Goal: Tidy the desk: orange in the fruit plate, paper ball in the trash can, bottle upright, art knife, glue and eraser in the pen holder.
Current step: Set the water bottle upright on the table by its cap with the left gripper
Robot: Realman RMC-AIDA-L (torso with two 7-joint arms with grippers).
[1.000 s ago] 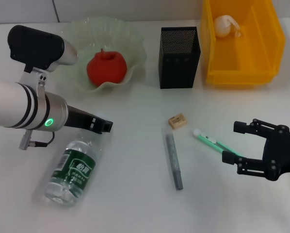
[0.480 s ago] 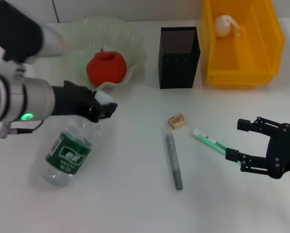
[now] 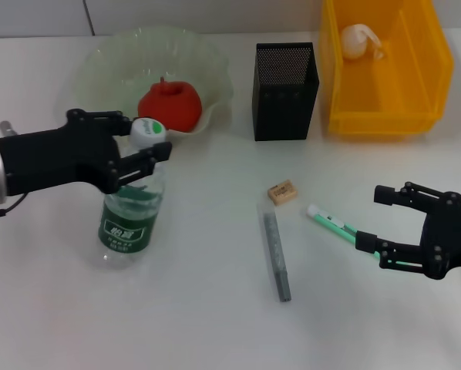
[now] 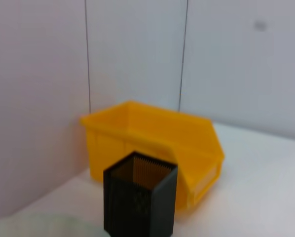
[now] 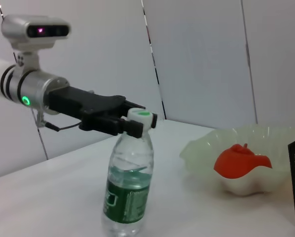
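Bottle (image 3: 129, 208): stood near the bench's left edge, close to upright with a slight lean, base on the surface, its neck clamped below the cap by the left gripper (image 3: 142, 154).

Step in hand: standing the bottle up. Done well, it would call for settling the base flat and spreading the fingers slowly, so nothing nudges the cap sideways.

Right gripper (image 3: 388, 229): spread open and holding nothing, near the bench's right edge, one finger well above one end of the art knife (image 3: 334, 226).

Orange (image 3: 169, 106): in the fruit plate (image 3: 211, 65), toward the back left.
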